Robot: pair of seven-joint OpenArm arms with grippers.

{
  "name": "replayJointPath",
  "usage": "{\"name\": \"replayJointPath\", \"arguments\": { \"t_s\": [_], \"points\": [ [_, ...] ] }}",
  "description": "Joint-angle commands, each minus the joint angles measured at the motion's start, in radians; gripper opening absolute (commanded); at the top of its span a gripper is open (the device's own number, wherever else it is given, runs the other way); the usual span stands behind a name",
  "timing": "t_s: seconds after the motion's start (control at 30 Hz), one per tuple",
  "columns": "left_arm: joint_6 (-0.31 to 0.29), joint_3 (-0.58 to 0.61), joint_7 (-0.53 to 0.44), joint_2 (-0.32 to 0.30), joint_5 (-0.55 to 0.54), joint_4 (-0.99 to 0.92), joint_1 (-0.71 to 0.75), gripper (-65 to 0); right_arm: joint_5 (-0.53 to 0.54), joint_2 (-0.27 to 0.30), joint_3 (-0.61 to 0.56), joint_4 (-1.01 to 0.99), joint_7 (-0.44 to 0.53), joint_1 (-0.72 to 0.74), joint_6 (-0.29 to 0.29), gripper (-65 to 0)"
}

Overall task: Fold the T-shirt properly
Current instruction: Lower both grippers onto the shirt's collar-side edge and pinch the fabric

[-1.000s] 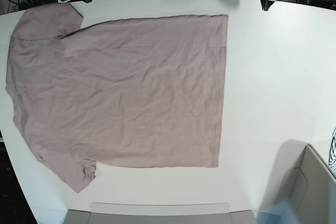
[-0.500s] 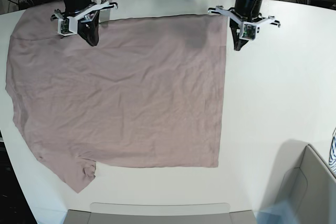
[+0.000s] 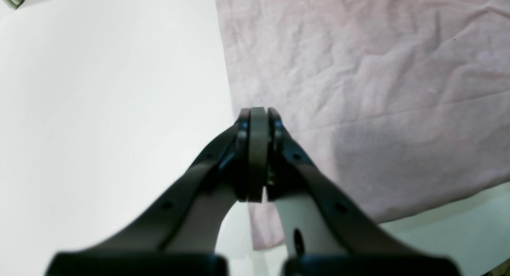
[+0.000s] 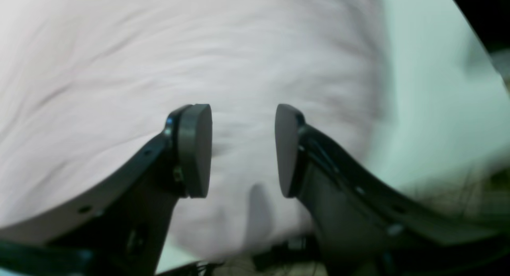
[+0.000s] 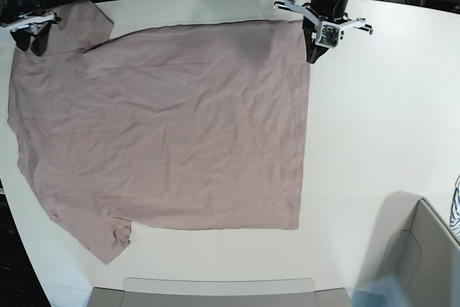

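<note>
The mauve-pink T-shirt lies spread flat on the white table, with the neck side at the left and the hem at the right. My left gripper hangs over the hem's far corner. In the left wrist view it is shut, fingers pressed together with nothing seen between them, right at the edge of the T-shirt. My right gripper is over the far sleeve at the top left. In the right wrist view it is open above the blurred pink T-shirt fabric.
A grey bin stands at the front right with a blue-and-white striped cloth at its edge. A grey tray lies along the front edge. Cables run behind the table's far edge.
Both arms came in from the far edge. The right arm then swung left to the far sleeve. The left arm shifted slightly left to the hem corner. The T-shirt has not moved.
</note>
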Motion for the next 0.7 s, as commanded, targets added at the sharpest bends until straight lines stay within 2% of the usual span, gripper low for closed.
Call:
{"name": "replayJointPath", "arguments": {
  "t_s": [0.0,0.13,0.2,0.23,0.33,0.67],
  "points": [
    [0.004,0.003,-0.019,0.001,0.003,0.020,0.003,-64.6,0.044,0.009,0.029,-0.024,0.006,0.001,0.042,-38.8],
    [0.004,0.003,-0.019,-0.002,0.003,0.020,0.003,-64.6,0.076,0.022,0.096,-0.170,-0.003,0.023,0.195,-38.8],
    [0.004,0.001,-0.017,-0.002,0.003,0.020,0.002,-64.6,0.075,0.035,0.103,-0.263,-0.003,0.050,0.238,-38.8],
    [0.004,0.001,-0.017,-0.002,0.003,0.020,0.002,-64.6,0.076,0.060,0.103,-0.306,-0.003,0.059,0.249,-38.8],
    [0.004,0.004,-0.017,0.001,0.003,0.019,0.002,-64.6,0.076,0.095,0.095,-0.404,-0.003,0.092,0.253,-38.8],
    [0.004,0.003,-0.017,0.004,0.003,0.019,0.000,-64.6,0.076,0.141,0.073,-0.565,-0.005,0.165,0.253,-38.9]
  ]
}}
